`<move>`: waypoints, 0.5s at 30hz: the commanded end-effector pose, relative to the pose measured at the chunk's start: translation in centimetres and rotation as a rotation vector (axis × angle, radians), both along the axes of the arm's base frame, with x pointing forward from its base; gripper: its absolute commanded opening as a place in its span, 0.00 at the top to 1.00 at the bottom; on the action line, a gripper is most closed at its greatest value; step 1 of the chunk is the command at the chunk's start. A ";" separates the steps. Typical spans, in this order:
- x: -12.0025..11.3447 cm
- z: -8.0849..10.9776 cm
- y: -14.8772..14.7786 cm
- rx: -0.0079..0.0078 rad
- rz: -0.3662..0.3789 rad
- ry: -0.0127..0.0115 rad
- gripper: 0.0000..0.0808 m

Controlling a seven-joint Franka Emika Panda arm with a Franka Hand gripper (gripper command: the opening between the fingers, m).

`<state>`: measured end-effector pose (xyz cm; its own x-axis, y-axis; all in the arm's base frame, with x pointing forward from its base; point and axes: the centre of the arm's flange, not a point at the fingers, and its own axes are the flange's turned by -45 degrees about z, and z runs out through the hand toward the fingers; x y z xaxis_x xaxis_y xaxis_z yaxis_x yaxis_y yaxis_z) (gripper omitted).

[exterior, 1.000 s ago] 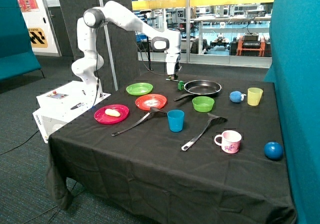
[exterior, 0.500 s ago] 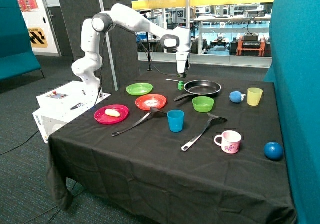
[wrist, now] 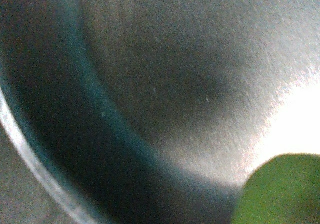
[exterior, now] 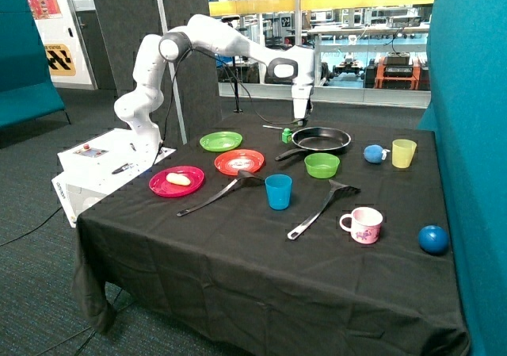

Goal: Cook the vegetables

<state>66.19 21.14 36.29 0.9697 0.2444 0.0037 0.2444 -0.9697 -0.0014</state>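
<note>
My gripper [exterior: 299,121] hangs just above the rim of the black frying pan [exterior: 339,145], on the side nearest the small bright green cube [exterior: 287,135]. In the wrist view the pan's dark inside [wrist: 150,84] fills the picture, and the dark green vegetable [wrist: 282,191] sits close to the camera, held in the gripper. The pale yellow potato-like vegetable [exterior: 179,179] lies on the pink plate [exterior: 162,188] near the table's front corner by the robot base.
A green plate [exterior: 221,141], an orange plate [exterior: 239,162], a green bowl [exterior: 322,165], a blue cup [exterior: 278,191] and two black spatulas [exterior: 218,196] [exterior: 321,208] lie mid-table. A yellow cup [exterior: 403,153], two blue balls [exterior: 372,154] [exterior: 433,239] and a pink mug [exterior: 364,224] stand beyond.
The arm has swung along the back of the table from beside the green cube to the pan's rim.
</note>
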 end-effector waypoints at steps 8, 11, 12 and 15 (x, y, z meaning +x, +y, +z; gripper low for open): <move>1.5 -3.8 1.8 -0.0022 0.004 0.0032 1.00; 1.5 -4.3 2.1 -0.0022 0.006 0.0032 1.00; 1.5 -4.4 2.1 -0.0022 0.007 0.0032 1.00; 1.7 -4.7 2.4 -0.0022 0.005 0.0032 1.00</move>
<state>67.56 22.72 33.25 0.9691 0.2464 -0.0094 0.2464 -0.9692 0.0028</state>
